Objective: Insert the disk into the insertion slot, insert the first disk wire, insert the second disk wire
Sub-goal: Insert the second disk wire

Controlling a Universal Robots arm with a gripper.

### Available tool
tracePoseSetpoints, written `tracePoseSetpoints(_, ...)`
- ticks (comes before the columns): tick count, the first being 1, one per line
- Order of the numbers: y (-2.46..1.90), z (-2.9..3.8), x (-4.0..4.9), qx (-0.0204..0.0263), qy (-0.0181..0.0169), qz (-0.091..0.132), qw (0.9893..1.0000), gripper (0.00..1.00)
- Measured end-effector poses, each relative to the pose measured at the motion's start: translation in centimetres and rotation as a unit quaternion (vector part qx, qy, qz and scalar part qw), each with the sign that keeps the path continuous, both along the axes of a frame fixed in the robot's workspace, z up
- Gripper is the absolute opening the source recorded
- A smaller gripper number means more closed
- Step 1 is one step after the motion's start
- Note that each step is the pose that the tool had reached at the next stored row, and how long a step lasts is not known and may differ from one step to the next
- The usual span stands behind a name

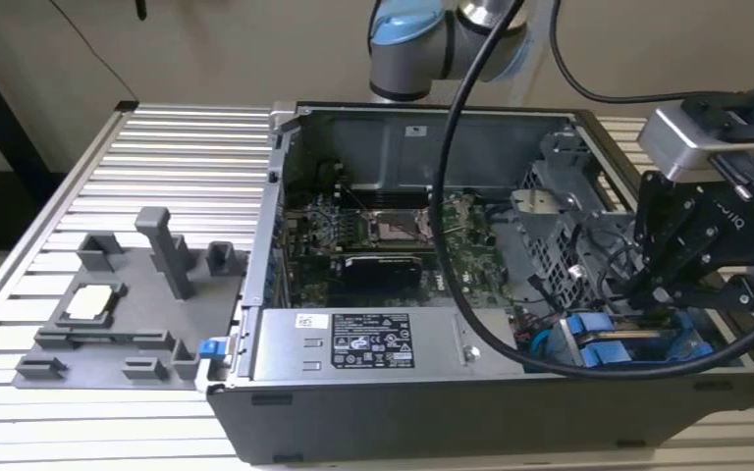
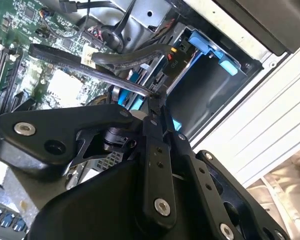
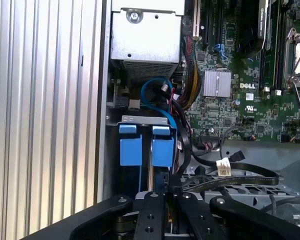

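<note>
The open computer case (image 1: 272, 294) lies on a slatted table. My gripper (image 1: 642, 294) reaches into its corner on the exterior view's right, just above the drive cage. The disk (image 3: 150, 167) sits on edge in the insertion slot (image 3: 140, 119), between two bright blue carrier tabs (image 3: 130, 150); the exterior view shows the same blue carrier (image 1: 613, 351) under the fingers. In both wrist views my gripper (image 2: 157, 94) (image 3: 166, 192) is shut on the end of a flat black disk wire (image 2: 80, 62) (image 3: 240, 179), held over the disk's rear edge. The wire's connector is hidden by the fingertips.
A long grey power-supply box (image 1: 350, 343) lies along the case's near wall. The green board (image 1: 391, 235) covers the left and middle of the case floor in the exterior view. Bundled black and blue cables (image 3: 177, 95) crowd the space beside the cage. A grey fixture tray (image 1: 115, 314) stands on the table (image 1: 154, 157) at the exterior view's left.
</note>
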State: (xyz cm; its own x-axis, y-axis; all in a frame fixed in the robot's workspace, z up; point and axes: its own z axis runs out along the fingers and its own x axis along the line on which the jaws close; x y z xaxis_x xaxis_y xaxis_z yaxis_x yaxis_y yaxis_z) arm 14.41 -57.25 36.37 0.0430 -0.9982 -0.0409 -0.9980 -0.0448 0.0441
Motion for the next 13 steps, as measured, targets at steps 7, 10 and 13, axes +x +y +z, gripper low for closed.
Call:
tracePoseSetpoints(7,-0.05,-0.18,0.01,0.0100,0.0000,-0.004,0.9999,0.16)
tracePoseSetpoints(10,-0.07,-0.22,0.01,0.0105,0.0000,-0.007,0.9999,0.16)
tracePoseSetpoints(13,-0.10,-0.23,0.01,0.0106,-0.0001,-0.008,0.9999,0.16)
